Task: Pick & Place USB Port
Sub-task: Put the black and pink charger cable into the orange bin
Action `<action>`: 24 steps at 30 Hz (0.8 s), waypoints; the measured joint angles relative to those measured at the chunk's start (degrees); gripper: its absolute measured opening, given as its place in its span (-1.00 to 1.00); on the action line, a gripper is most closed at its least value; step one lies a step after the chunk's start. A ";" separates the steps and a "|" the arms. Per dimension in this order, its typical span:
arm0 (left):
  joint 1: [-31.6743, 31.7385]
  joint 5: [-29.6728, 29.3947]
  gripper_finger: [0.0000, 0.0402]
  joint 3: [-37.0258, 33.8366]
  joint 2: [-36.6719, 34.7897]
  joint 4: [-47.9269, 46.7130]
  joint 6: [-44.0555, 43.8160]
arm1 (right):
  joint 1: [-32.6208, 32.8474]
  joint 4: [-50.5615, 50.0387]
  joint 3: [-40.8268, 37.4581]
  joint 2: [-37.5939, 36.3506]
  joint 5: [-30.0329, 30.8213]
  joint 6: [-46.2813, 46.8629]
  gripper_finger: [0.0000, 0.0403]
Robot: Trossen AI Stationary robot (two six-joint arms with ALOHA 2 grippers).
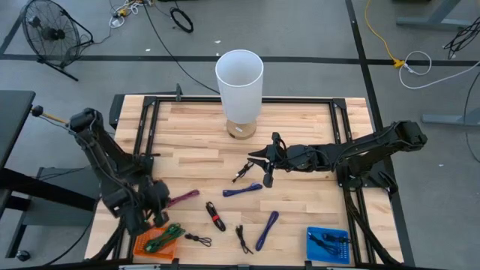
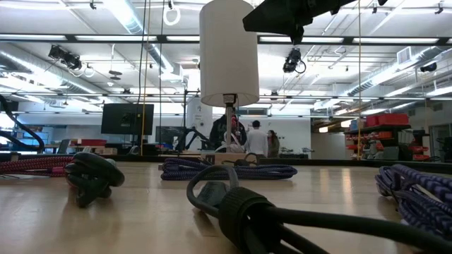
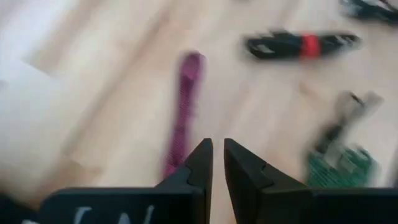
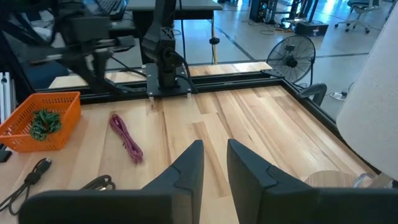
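Observation:
Several coiled cables lie on the wooden table: a magenta one (image 1: 184,198), a black one (image 1: 241,172), a blue one (image 1: 241,190), a black one with a red band (image 1: 215,215) and a purple one (image 1: 266,229). My left gripper (image 1: 155,201) hovers shut just left of the magenta cable (image 3: 180,118), touching nothing. My right gripper (image 1: 261,159) reaches from the right over the table's middle, above the black cable, and is partly open and empty (image 4: 214,163). A green cable (image 1: 166,238) lies in the orange basket (image 1: 147,244).
A tall white cylinder (image 1: 239,90) stands at the far middle of the table. A blue bin (image 1: 328,245) with a black cable sits at the near right. Two small black cables (image 1: 199,239) (image 1: 244,238) lie near the front edge. A black frame (image 1: 247,100) borders the table.

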 joint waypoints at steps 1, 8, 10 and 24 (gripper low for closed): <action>1.29 -0.05 -0.80 0.00 -0.04 -1.46 -0.01 | 0.00 0.00 0.00 0.00 0.00 0.00 -0.65; 12.65 7.82 -0.80 -3.18 -0.07 -2.49 4.91 | 0.00 0.00 0.00 0.00 0.02 -0.02 -0.65; 16.04 11.82 -0.79 -5.32 -0.07 0.26 9.41 | 0.00 0.02 0.00 0.00 0.04 -0.02 -0.65; 28.08 18.46 -0.37 -9.16 0.16 13.30 28.49 | -0.04 -0.01 0.00 0.00 -0.07 0.11 -0.65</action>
